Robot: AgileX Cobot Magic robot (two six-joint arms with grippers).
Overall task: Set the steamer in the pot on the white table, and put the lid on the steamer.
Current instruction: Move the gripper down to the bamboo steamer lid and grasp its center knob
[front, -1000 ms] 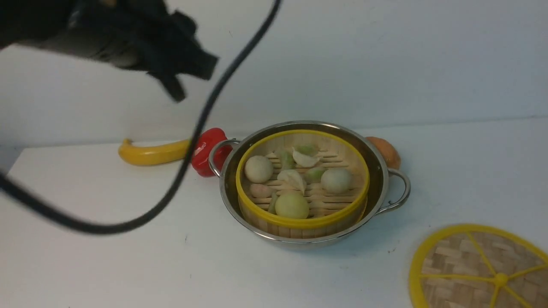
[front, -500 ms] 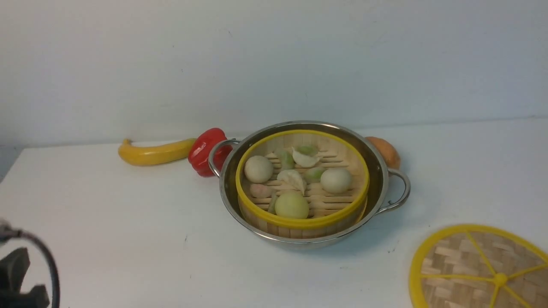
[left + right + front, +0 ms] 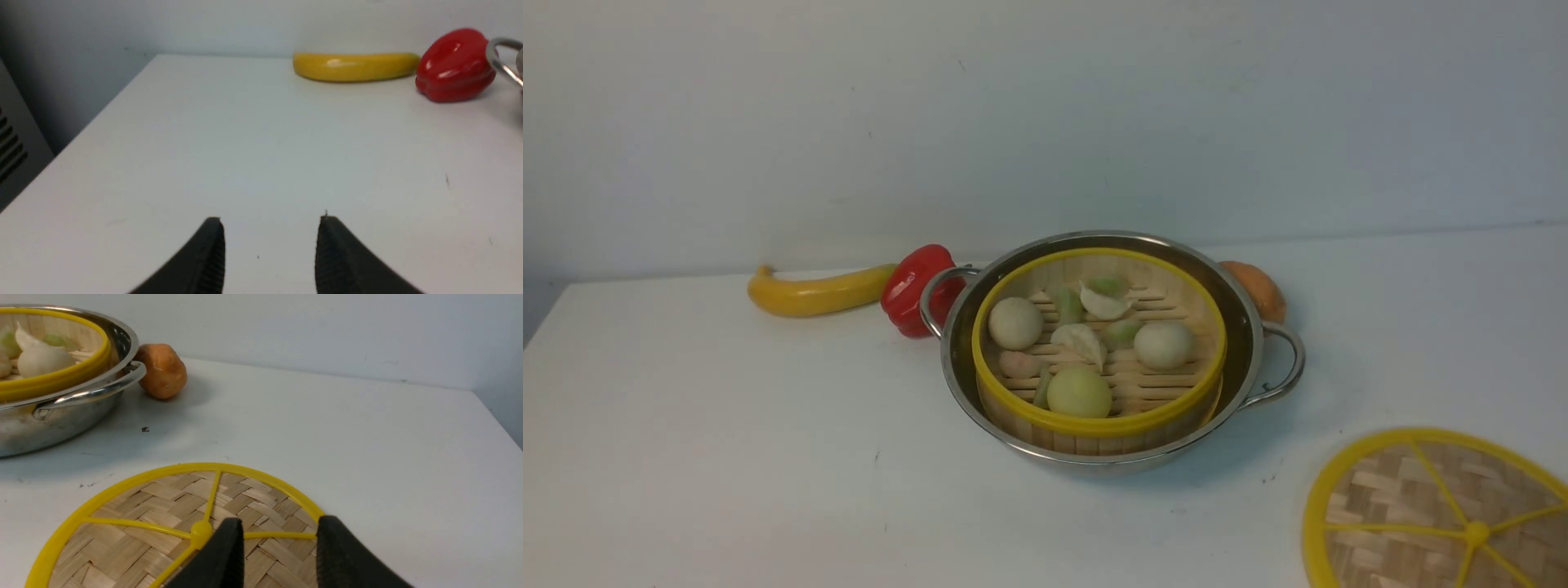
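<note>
The left jaws stand open with only bare tabletop (image 3: 727, 457) showing between them, near its left side and well apart from the pot. At the far left a banana (image 3: 817, 291) lies on its side, its long axis running left to right along the back edge, its curved tip to the left and its other end touching or just beside a red pepper (image 3: 913, 286). The pepper sits just beside the pot's left handle (image 3: 937, 296). The pot (image 3: 1245, 327) stands upright at the middle of the tabletop; the line through its two handles runs from far left to near right. The steamer (image 3: 1094, 425) sits inside the pot, level and open side up, its yellow rim just above the pot's rim. On its slatted floor lie three round pale buns (image 3: 1015, 322), a few white and green dumplings (image 3: 1104, 302) between them and a small pinkish piece (image 3: 1019, 363) at the left. Behind the pot's right side, touching or almost touching it, is a brown potato (image 3: 1258, 287). The lid (image 3: 1405, 498) lies flat on the near right of the tabletop, knob (image 3: 1476, 533) up, apart from the pot and cut off by the front view's edge. The right jaws are open in front of the lid, away from the knob, gripping nothing and not touching the weave.
</note>
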